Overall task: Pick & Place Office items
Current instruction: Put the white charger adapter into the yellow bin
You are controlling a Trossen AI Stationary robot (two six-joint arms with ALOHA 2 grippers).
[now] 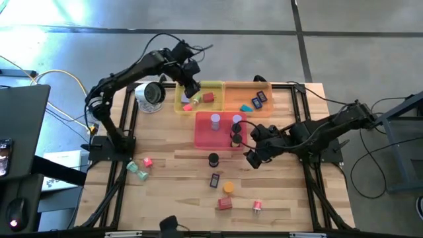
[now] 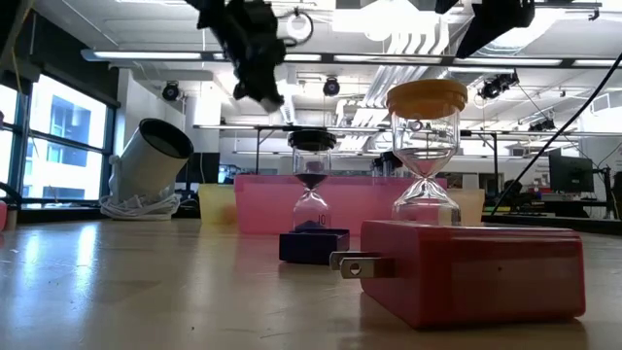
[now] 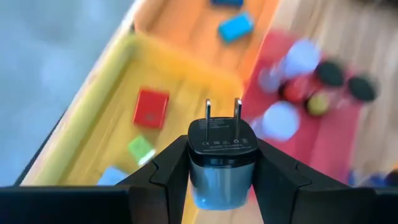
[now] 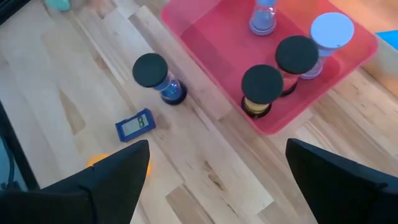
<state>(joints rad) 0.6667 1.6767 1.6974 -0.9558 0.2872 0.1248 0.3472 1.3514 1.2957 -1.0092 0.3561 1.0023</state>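
Note:
My left gripper (image 1: 192, 89) hangs over the yellow tray (image 1: 180, 106) at the back and is shut on a dark charger plug (image 3: 221, 146) with two metal prongs. In the tray lie a red block (image 3: 150, 107), a green piece (image 3: 140, 149) and a blue one. My right gripper (image 1: 253, 157) stands open above the table just in front of the pink tray (image 1: 201, 135), with nothing between its fingers. Below it stand a black-topped hourglass (image 4: 153, 73) and a small blue clock (image 4: 135, 126). The pink tray holds several hourglasses (image 4: 297, 56). My left gripper pinches the plug's body by two opposite sides (image 3: 194, 167) between its two fingers. The fingers slant downward over the yellow tray. The plug's prongs (image 3: 222, 111) point away past the fingertips. The plug is lifted clear of the tray and the table.
An orange tray (image 1: 234, 106) with blue pieces stands right of the yellow one. A silver-rimmed round object (image 1: 151, 96) lies at the back left. Loose items lie near the front: a red block (image 1: 225, 203), an orange-topped hourglass (image 1: 228, 188), a dark piece (image 1: 215, 180), teal and pink pieces (image 1: 140, 166).

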